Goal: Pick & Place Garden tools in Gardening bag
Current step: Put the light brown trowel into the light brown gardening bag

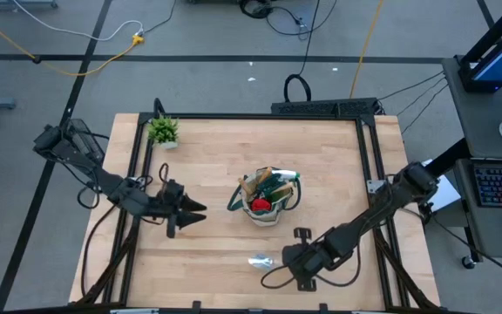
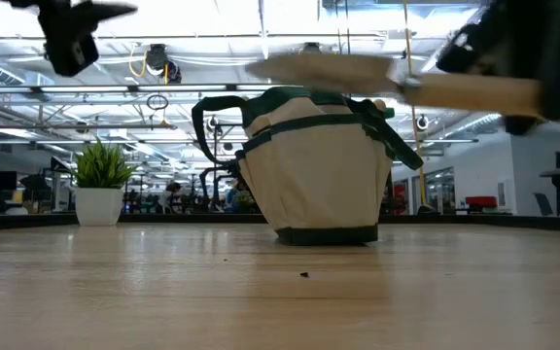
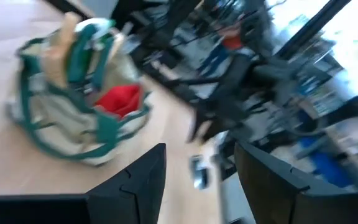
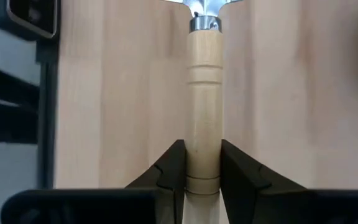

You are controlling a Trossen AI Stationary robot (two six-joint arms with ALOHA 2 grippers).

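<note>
The beige gardening bag (image 1: 267, 199) with green trim stands upright on its base at the table's middle, also in the low view (image 2: 314, 165) and the left wrist view (image 3: 73, 106). A red glove (image 1: 260, 205) and several tools stick out of it. My right gripper (image 1: 296, 256), near the table's front edge, is shut on a wooden-handled trowel (image 2: 397, 80) whose metal blade (image 1: 260, 260) points toward the table's left. My left gripper (image 1: 194, 209) is open and empty, left of the bag, fingertips toward it. My right gripper pinches the trowel's wooden handle (image 4: 202, 134) near its free end, between the two fingers (image 4: 169, 165). The fingers point steeply down and close across the handle. The trowel sticks out sideways from them, about level and lifted clear of the table.
A small potted green plant (image 1: 164, 131) stands at the table's far left corner, also in the low view (image 2: 100, 185). Dark frame rails (image 1: 138, 174) run along the table's left and right sides. Bare wood (image 1: 216, 253) lies between the bag and the front edge.
</note>
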